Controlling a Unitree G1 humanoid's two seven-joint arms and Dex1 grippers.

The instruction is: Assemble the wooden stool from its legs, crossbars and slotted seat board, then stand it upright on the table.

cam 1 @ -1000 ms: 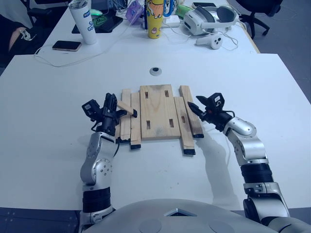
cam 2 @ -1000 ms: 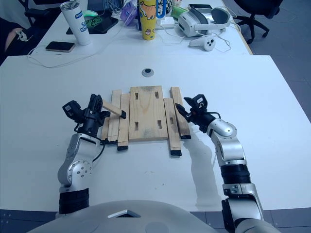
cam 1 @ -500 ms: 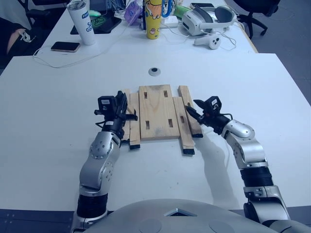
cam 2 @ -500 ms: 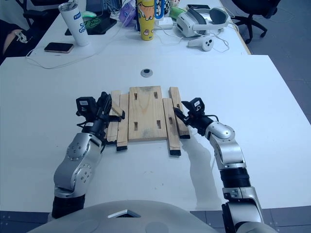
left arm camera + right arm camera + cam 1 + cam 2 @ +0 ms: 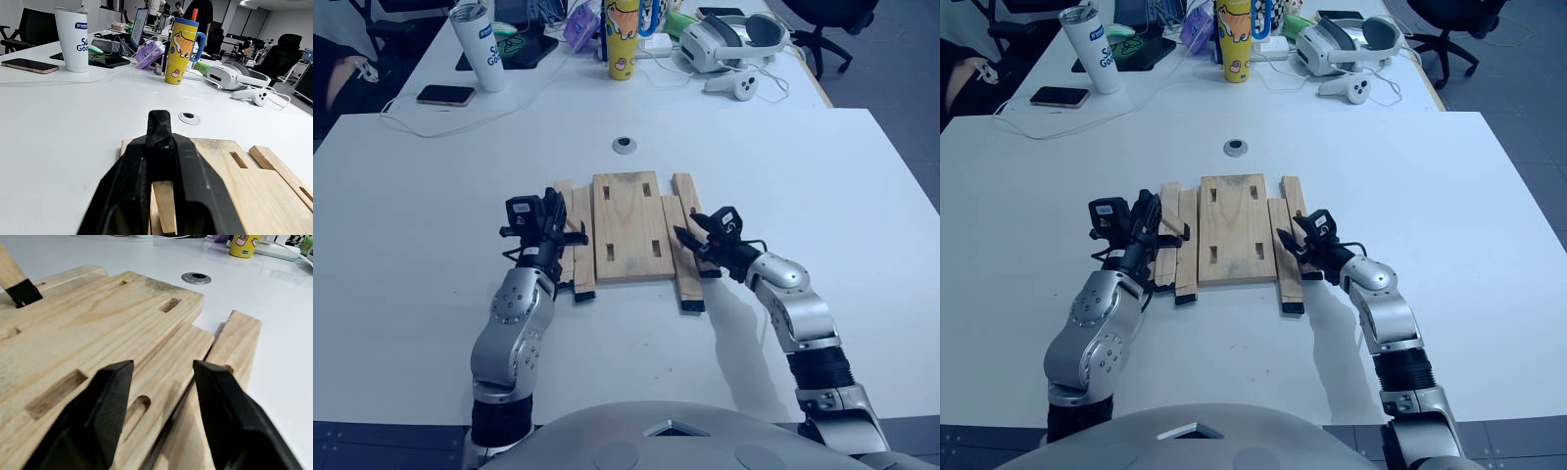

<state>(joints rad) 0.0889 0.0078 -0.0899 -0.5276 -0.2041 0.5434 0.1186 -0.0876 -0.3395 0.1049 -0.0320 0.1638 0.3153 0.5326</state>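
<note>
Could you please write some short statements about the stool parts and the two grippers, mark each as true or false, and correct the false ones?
1. The seat board lies flat on the table. True.
2. The right gripper is shut on a leg. False: its fingers are apart, above the wooden bars beside the board, and it holds nothing.
3. The left gripper is shut on a short wooden piece. True.
4. The stool stands upright, fully assembled. False: the board and the bars lie flat side by side, not joined.
</note>
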